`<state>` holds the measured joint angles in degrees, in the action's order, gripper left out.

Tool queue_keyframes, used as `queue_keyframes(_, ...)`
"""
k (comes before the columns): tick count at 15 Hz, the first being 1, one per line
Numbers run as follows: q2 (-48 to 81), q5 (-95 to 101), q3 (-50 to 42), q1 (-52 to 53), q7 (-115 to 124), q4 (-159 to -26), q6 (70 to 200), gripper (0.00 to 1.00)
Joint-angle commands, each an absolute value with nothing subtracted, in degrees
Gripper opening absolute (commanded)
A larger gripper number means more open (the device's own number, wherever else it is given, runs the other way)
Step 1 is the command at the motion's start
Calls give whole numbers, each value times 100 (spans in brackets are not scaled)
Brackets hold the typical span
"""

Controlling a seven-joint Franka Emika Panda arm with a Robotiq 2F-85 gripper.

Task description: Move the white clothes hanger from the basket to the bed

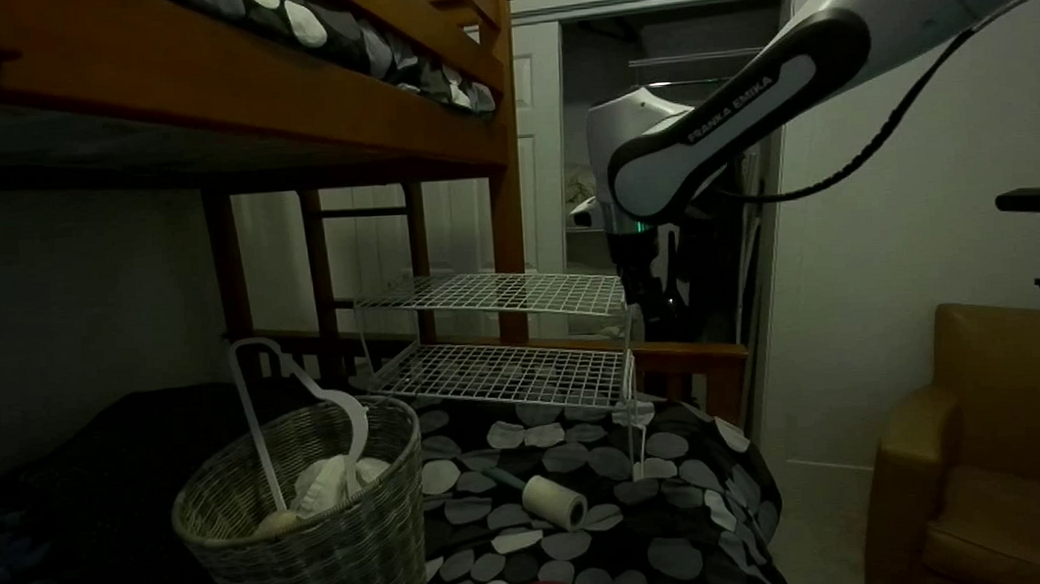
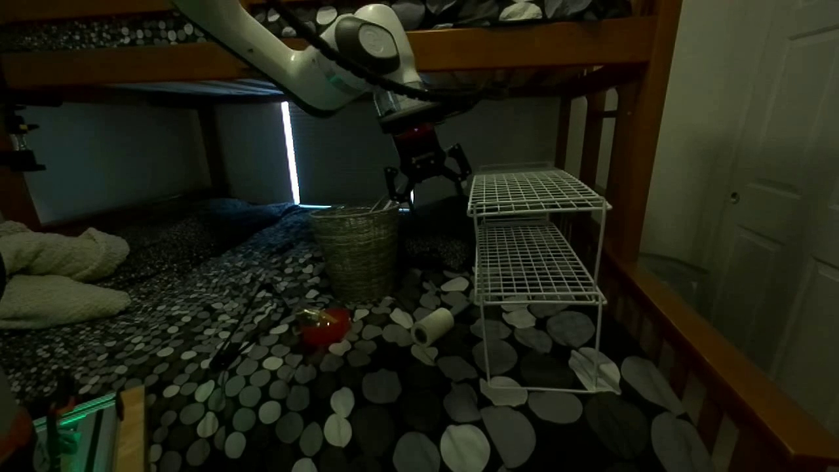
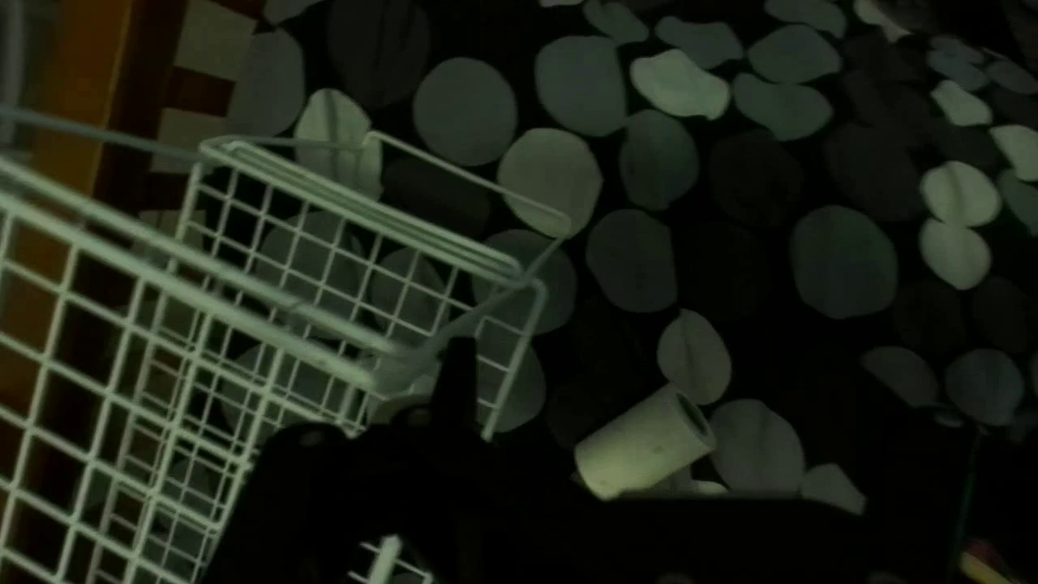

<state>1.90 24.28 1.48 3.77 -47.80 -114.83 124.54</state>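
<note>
The arm [image 2: 308,75] reaches over the bed [image 2: 367,419], its wrist turned so that the gripper [image 2: 430,190] points down near the rack [image 2: 537,211], jaws spread apart. In an exterior view the hanger [image 1: 258,433] stands on end in the basket [image 1: 347,550], a rounded end up above the rim, its lower part hidden inside. Its long axis runs steeply, the top leaning left in that view, and the curved side faces right.

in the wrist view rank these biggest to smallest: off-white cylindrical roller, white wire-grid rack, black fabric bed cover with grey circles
1. Bed cover, the widest spread
2. Wire-grid rack, cut off by the left edge
3. Roller, clearly smallest
</note>
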Motion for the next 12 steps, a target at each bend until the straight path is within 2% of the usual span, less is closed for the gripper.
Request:
queue_keyframes(1,1500,3120,198,458,-5173,-10126,12898,100)
queue_keyframes(3,2048,3291,330,547,-5423,-9402,13078,100)
queue_keyframes(4,1469,3092,277,431,-5163,-10173,13068,100)
queue_keyframes(7,2012,3163,337,572,-5301,-9488,13099,100)
queue_keyframes(12,2063,3172,324,573,-5342,-9385,13098,100)
